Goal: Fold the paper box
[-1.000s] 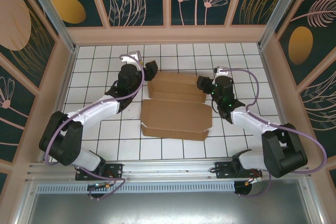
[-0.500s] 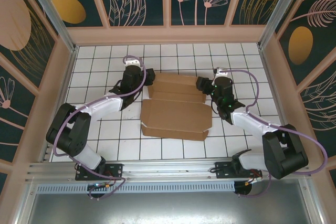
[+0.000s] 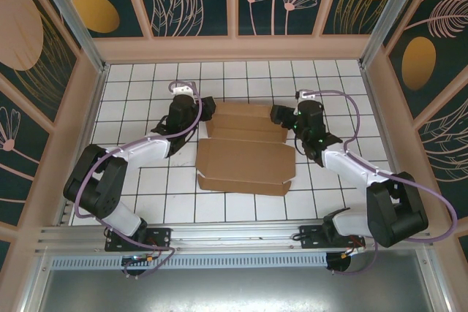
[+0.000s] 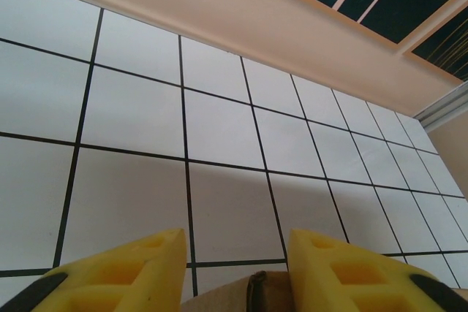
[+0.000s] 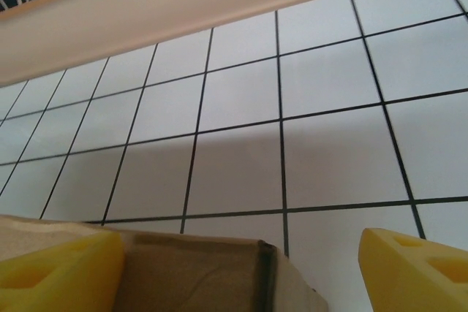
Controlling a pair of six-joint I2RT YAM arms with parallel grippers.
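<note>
Cardboard sits at the middle of the white tiled table [image 3: 139, 82]: the paper box [image 3: 245, 153] stands partly folded up and open, its wide near panel toward the arm bases and a narrower strip of flaps along its far edge. Both arms reach in from the sides to that far strip.

The left gripper [image 3: 208, 105] is at the strip's far-left corner. In the left wrist view its yellow fingers [image 4: 128, 272] stand a modest way apart, with a brown edge of the box (a folded corner, by the look of it) rising between them. Whether the pads press on that cardboard or merely flank it, I cannot tell.

The right gripper [image 3: 278, 114] is at the strip's far-right end. In the right wrist view its fingers [image 5: 413, 264] are spread wide. A corner of the box lies in the gap, close against the finger on the left of that view, while the other finger stands well clear of it over bare tile.
</note>
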